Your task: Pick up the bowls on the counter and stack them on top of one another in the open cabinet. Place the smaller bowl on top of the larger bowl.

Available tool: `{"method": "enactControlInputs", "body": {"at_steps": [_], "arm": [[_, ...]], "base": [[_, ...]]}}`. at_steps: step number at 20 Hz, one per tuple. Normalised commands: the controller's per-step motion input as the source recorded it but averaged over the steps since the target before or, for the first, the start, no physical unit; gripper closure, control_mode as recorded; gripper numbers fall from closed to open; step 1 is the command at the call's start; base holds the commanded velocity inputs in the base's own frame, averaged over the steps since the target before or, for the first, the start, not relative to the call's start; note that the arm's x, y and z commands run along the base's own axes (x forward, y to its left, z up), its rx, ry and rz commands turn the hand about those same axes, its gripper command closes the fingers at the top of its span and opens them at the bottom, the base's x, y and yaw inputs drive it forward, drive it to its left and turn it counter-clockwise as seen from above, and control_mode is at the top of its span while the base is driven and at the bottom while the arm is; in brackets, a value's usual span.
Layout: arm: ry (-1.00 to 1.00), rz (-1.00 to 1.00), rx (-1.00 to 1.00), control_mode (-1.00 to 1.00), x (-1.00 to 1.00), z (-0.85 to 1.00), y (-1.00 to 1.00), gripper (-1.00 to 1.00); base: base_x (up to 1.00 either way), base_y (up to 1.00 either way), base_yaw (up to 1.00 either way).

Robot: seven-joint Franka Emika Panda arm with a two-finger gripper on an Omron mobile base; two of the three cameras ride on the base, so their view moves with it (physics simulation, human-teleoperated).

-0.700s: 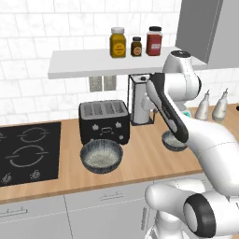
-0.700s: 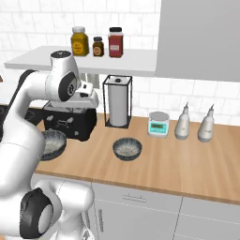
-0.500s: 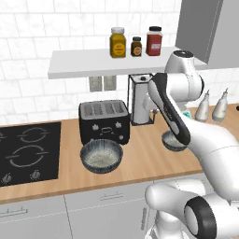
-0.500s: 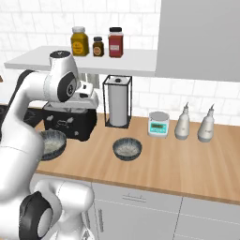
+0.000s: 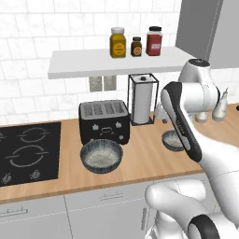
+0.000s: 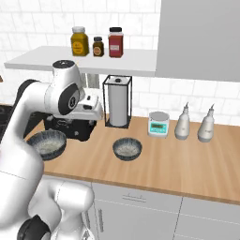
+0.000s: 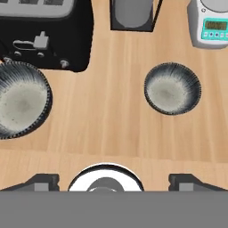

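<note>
Hand view, as in the base views, shows the objects still in place: only the arm has visibly moved. The gripper (image 7: 113, 182) at bottom centre stands spread wide, empty, above the counter (image 7: 107, 116). The larger bowl (image 7: 20, 100) sits at left, the smaller bowl (image 7: 173, 88) right of centre; the toaster (image 7: 46, 33) is beyond, upper left.

Non-task items on worktop and shelf

Black toaster (image 5: 103, 121), paper towel holder (image 5: 143, 99), digital scale (image 6: 158, 123) and two dispenser bottles (image 6: 182, 123) line the back edge; three jars (image 5: 136, 43) on the shelf.
</note>
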Motion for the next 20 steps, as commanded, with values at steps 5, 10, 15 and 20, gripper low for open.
{"method": "enactControlInputs", "body": {"at_steps": [5,10,15,20], "arm": [[0.02,-0.01,0.08,-1.00,0.00,-0.32,-0.59,-1.00],[0.01,0.00,0.11,-1.00,0.00,-0.35,-0.71,-1.00],[0.01,-0.01,0.10,-1.00,0.01,-0.40,-0.76,-1.00],[0.10,-0.01,0.12,-1.00,0.18,-0.36,-0.71,-1.00]], "base": [[0.00,0.00,0.00],[0.00,0.00,0.00],[0.00,0.00,0.00],[0.00,0.00,0.00]]}}
